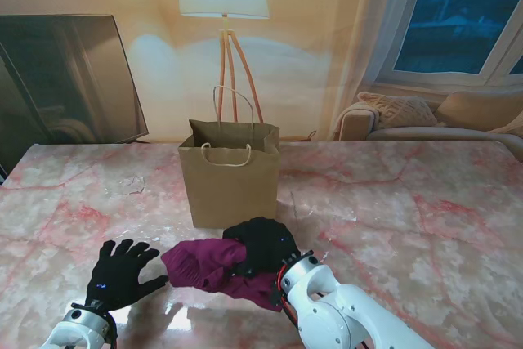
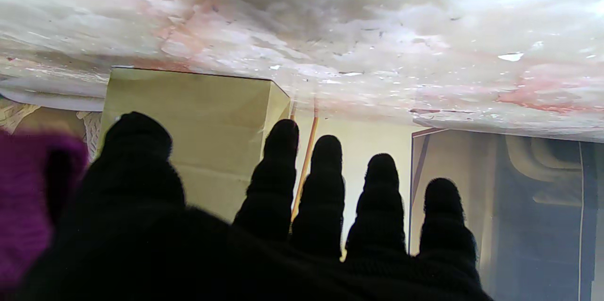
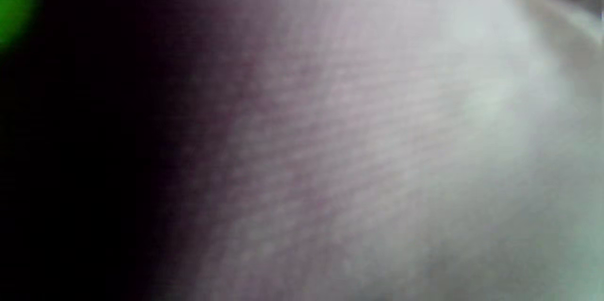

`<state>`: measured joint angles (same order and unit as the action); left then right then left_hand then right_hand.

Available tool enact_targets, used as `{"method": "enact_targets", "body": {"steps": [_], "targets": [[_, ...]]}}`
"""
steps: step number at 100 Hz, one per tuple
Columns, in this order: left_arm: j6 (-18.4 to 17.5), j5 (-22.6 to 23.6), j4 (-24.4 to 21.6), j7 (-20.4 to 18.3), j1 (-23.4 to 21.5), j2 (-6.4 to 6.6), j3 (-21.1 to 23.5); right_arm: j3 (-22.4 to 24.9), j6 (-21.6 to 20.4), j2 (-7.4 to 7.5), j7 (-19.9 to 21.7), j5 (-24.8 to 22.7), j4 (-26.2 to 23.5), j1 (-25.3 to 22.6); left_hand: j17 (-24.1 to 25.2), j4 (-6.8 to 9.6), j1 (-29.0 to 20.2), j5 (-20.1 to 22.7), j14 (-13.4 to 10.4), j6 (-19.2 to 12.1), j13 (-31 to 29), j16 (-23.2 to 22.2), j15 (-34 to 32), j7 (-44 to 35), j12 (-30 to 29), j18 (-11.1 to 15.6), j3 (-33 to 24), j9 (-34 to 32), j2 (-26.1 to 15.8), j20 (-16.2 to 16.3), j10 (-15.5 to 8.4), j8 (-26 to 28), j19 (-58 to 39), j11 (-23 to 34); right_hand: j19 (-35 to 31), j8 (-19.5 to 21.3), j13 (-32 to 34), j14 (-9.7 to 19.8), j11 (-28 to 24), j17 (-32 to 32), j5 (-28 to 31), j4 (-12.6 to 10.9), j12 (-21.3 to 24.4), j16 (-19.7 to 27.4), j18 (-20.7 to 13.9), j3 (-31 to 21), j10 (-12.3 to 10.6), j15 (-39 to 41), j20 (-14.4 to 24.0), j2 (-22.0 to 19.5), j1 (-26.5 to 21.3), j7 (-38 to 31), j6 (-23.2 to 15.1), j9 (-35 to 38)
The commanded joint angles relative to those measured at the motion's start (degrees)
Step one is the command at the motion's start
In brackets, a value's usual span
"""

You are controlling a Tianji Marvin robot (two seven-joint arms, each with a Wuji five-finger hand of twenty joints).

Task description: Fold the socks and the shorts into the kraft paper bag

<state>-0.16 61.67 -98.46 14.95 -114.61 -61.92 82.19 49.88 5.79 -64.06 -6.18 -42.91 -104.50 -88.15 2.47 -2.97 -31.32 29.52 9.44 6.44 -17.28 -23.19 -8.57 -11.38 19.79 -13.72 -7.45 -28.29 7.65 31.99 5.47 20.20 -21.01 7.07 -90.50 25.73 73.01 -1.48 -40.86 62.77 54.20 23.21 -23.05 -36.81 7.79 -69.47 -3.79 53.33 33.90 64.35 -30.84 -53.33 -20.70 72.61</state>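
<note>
1. The bag (image 1: 230, 179) stands upright on the table (image 1: 425, 202), mouth open, handles up. From where the stand's camera looks, its inside is hidden, so I cannot say whether anything has gone in.

2. The shorts (image 1: 208, 267), a maroon bundle, are held up off the table by the right hand, just nearer to me than the bag, bunched rather than neatly folded. They are clearly not packed.

3. The right hand (image 1: 263, 244) sits on top of the shorts' right part, fingers curled down into the cloth. It is gripping the fabric and holding it up. Its wrist view is only a blur of cloth pressed close to the lens, which at least fits the hand being buried in fabric.

4. The left hand (image 1: 121, 274) is spread flat, fingers apart, holding nothing, just to the left of the shorts, its thumb close to their edge. Its wrist view shows the splayed fingers (image 2: 325, 188), the bag (image 2: 198, 121) beyond them and a scrap of maroon at the side.

5. No socks can be made out anywhere; they may be in the bag, under the shorts, or out of sight.

6. My reading: the shorts are mid-fold at best, already being lifted, with bagging left to do, and the socks are unaccounted for.
</note>
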Motion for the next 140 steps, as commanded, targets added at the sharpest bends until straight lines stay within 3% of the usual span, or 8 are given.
{"method": "enact_targets", "body": {"steps": [1,35,61,103,140], "targets": [[-0.2,-0.3,0.1,0.0,0.1,-0.19,-0.1,1.0,0.3,-0.5,-0.1,0.5,-2.8,0.4,0.2,3.27,-1.2,-0.9,-0.7,-0.1,-0.6,0.5,0.9,1.4,-0.8,0.3,1.3,1.5,-1.7,-1.0,1.0,-0.6,-0.2,-1.3,-1.4,1.3,2.2,-1.0,0.3,1.6,3.5,-1.3,-0.9,-0.4,-4.2,-3.9,0.2,3.6,-1.8,-0.7,-3.3,-5.8,-4.7,2.5],[-0.6,-0.5,1.4,0.3,1.4,-0.15,-0.5,4.8,2.3,-1.26,-0.8,1.0,-9.0,3.1,0.8,3.42,-1.3,-0.5,-1.2,-0.5,-0.8,0.7,0.8,1.2,-0.9,-0.4,1.6,1.3,-1.8,-2.2,0.7,-0.6,-0.5,-1.3,-1.4,1.6,2.1,-1.0,0.7,1.5,3.3,-1.5,-1.3,-0.6,-4.0,-3.4,0.2,3.2,-1.7,-1.5,-3.5,-5.4,-4.9,2.3],[-1.5,-0.9,2.2,0.4,2.6,-0.13,-0.7,5.6,4.8,-2.07,-1.3,2.6,-10.4,7.7,0.5,3.49,-1.4,-0.6,-1.7,-0.7,-1.0,1.2,1.2,1.3,-1.3,1.0,1.8,1.2,-1.8,-3.1,0.3,-0.6,-0.2,-1.4,-1.0,1.7,2.1,-1.1,1.0,1.4,3.1,-1.8,-1.5,-0.5,-3.7,-2.9,0.1,2.4,-1.8,-2.0,-3.8,-5.2,-4.8,2.2],[-2.1,-1.1,3.2,0.6,3.1,-0.13,0.0,5.3,12.7,-3.54,-1.1,5.4,-8.6,18.2,1.5,3.57,-1.5,-0.2,-2.0,-0.9,-0.8,1.5,1.3,1.0,-1.5,0.3,2.1,0.9,-1.8,-4.0,0.2,-0.5,0.4,-1.3,-1.2,1.6,2.1,-1.2,1.3,1.4,2.8,-2.4,-1.8,-0.9,-3.7,-1.4,0.3,2.1,-1.3,-4.0,-4.1,-5.0,-4.7,2.0],[-2.6,-1.8,4.7,0.5,3.9,-0.12,-0.2,2.0,18.1,-4.66,-1.5,4.8,-0.3,26.2,1.9,3.64,-1.6,0.0,-2.2,-0.9,-0.5,1.7,1.4,0.9,-1.5,0.4,2.3,0.7,-1.9,-4.3,0.4,-0.5,1.0,-1.3,-1.2,1.5,2.0,-1.4,1.3,1.4,2.5,-2.7,-2.0,-0.9,-3.2,-1.5,0.2,1.5,-1.1,-4.4,-4.2,-4.8,-4.7,1.6]]}}
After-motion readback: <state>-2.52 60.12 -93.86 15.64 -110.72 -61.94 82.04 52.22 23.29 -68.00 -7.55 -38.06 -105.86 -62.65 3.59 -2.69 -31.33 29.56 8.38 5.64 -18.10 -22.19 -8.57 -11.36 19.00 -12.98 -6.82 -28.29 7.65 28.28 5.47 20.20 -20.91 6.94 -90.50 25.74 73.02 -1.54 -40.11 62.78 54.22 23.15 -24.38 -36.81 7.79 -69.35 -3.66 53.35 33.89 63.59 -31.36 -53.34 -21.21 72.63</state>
